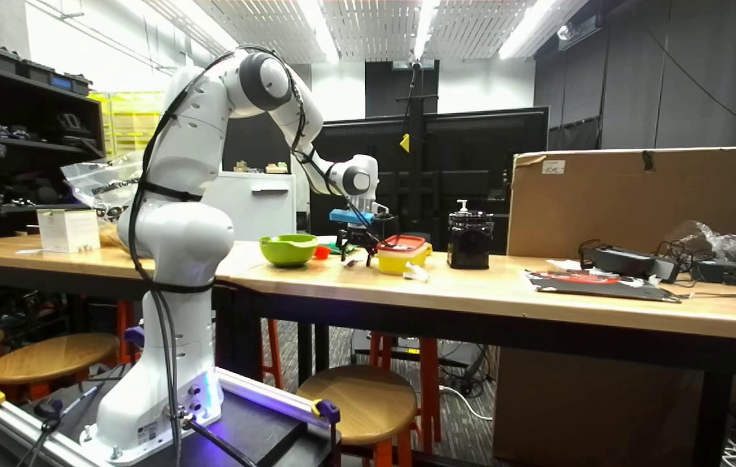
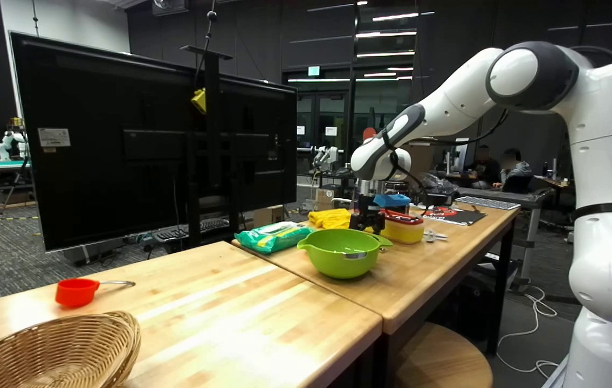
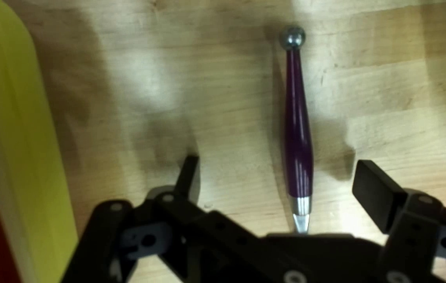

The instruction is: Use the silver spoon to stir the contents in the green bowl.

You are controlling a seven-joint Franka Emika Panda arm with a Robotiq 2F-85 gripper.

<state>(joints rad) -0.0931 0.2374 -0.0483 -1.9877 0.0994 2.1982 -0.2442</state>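
Observation:
The green bowl (image 1: 288, 250) stands on the table on the robot's near side of the gripper; it also shows in an exterior view (image 2: 342, 253). I cannot make out what is inside it. A utensil with a purple handle and a silver ball end (image 3: 298, 129) lies on the table in the wrist view. It fits the silver spoon, but its head is hidden behind the gripper body. My gripper (image 3: 279, 179) is open, with one finger on each side of the handle and touching neither. In both exterior views the gripper (image 1: 356, 258) (image 2: 366, 223) is low over the table.
A yellow-and-red container (image 1: 401, 258) stands right beside the gripper; its yellow wall (image 3: 22, 118) fills the left of the wrist view. A black pump canister (image 1: 469, 240), a green wipes pack (image 2: 274, 237), a yellow cloth (image 2: 330, 218), a red cup (image 2: 76, 292) and a wicker basket (image 2: 68, 342) are also there.

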